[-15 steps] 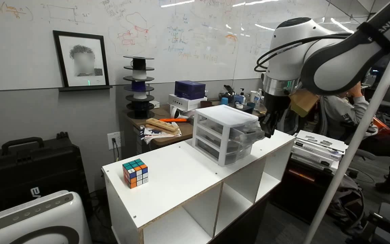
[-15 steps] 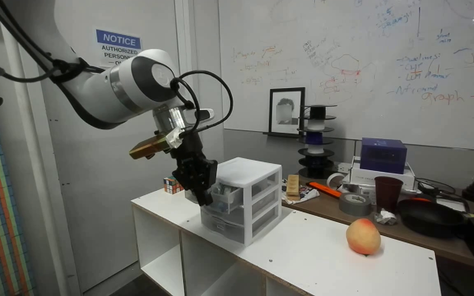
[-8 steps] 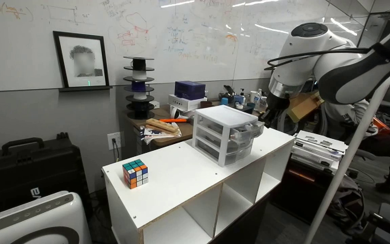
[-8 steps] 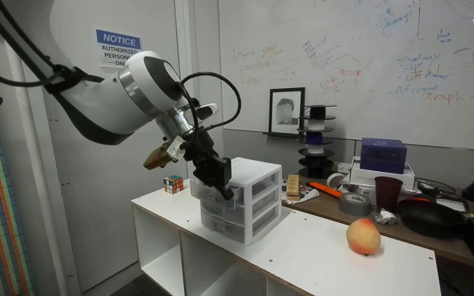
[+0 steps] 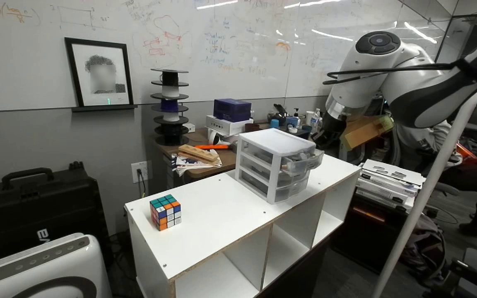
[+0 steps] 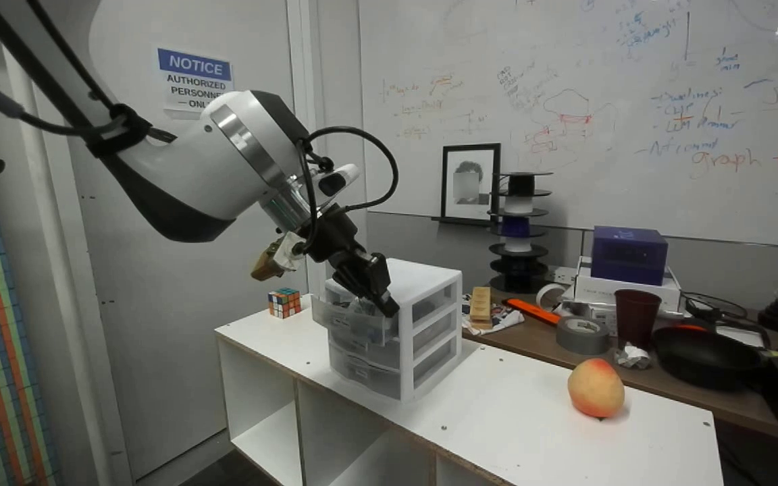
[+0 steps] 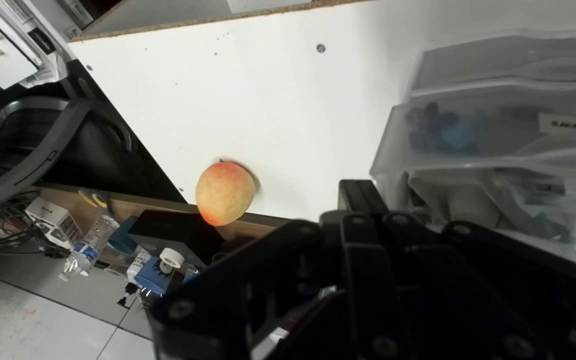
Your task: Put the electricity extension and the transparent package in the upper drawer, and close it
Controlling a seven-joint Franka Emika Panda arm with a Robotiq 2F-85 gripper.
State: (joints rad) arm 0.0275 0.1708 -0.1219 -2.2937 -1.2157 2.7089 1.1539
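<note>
The upper drawer [image 5: 300, 166] of the white drawer unit [image 5: 278, 140] stands pulled out, with greyish items in it. It also shows in an exterior view [image 6: 352, 324] and in the wrist view [image 7: 498, 132]. I cannot pick out the electricity extension or the transparent package among the drawer's contents; neither shows elsewhere. My gripper [image 6: 390, 309] is shut and empty, tilted, its fingertips near the drawer's side end. In the wrist view the fingertips [image 7: 363, 195] meet beside the drawer wall. I cannot tell whether they touch it.
A puzzle cube [image 5: 165, 212] and a peach [image 6: 596, 388] stand on the white shelf top [image 5: 218, 215], on opposite sides of the unit. The lower drawers [image 6: 365, 374] look closed. Behind is a desk [image 6: 672, 378] with tape, a cup, a pan and boxes.
My gripper has risen and tilted more. Its fingertips have moved from in front of the open drawer to near its side end, closer to the unit. The drawer still stands pulled out.
</note>
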